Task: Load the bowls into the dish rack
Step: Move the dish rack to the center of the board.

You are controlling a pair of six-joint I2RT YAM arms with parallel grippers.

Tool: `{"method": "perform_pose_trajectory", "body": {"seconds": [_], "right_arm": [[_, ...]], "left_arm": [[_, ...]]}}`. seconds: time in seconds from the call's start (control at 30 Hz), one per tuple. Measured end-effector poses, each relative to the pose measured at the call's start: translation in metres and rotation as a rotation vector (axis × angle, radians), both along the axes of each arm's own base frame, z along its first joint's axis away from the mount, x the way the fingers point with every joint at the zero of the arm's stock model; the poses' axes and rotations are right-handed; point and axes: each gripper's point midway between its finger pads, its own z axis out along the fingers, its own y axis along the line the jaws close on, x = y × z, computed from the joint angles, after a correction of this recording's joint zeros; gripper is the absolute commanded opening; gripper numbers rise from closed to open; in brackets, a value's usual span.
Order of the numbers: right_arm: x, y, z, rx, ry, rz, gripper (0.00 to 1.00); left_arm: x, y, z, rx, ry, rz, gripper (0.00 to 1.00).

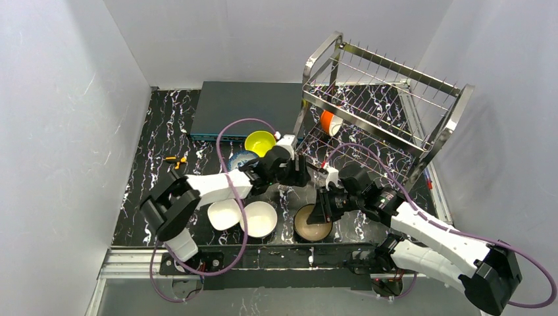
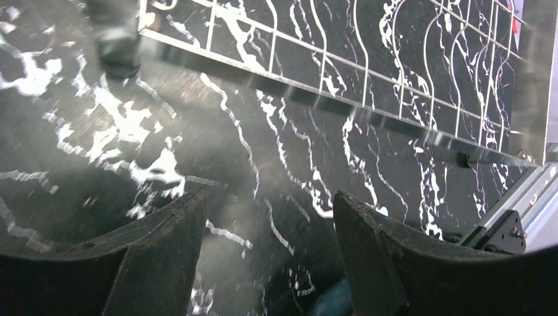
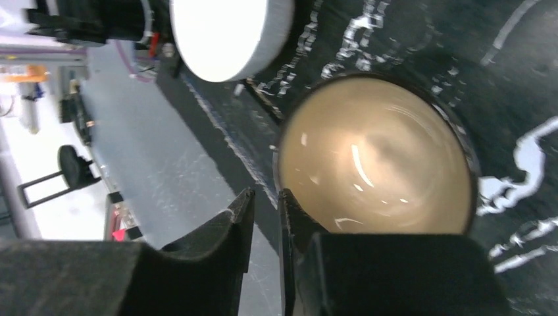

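tan bowl [image 3: 375,158], right tool [image 3: 265,197] at its rim

- The dish rack [image 1: 385,99] stands at the far right of the counter [image 1: 158,131], and a flat box [image 1: 243,108] lies to its left at the back.
- The racked bowl [image 1: 330,122] sits on edge in the lower tier.
- The far bowl [image 1: 260,142] lies just before the box.
- The covered bowl [image 1: 242,158] lies to its near left, partly under the left arm.
- Along the front edge the left bowl [image 1: 224,214] lies just beside the middle bowl [image 1: 258,218], and the right bowl [image 1: 312,225] lies apart, under the right hand [image 1: 324,209].
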Motion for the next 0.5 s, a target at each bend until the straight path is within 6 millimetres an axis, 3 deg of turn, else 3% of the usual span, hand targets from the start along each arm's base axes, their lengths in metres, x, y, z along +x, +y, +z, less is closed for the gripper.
{"method": "perform_pose_trajectory", "body": {"seconds": [0.23,0.5], "right_arm": [[0.012,-0.031,-0.036,-0.227,0.007,-0.129,0.55],[0.027,-0.056,-0.040,-0.358,-0.058,-0.238,0.59]], "left_arm": [[-0.023,0.047,0.020,0.031,-0.010,0.060,0.76],[-0.049,0.092,0.036,0.063,0.008,0.125,0.82]]}}
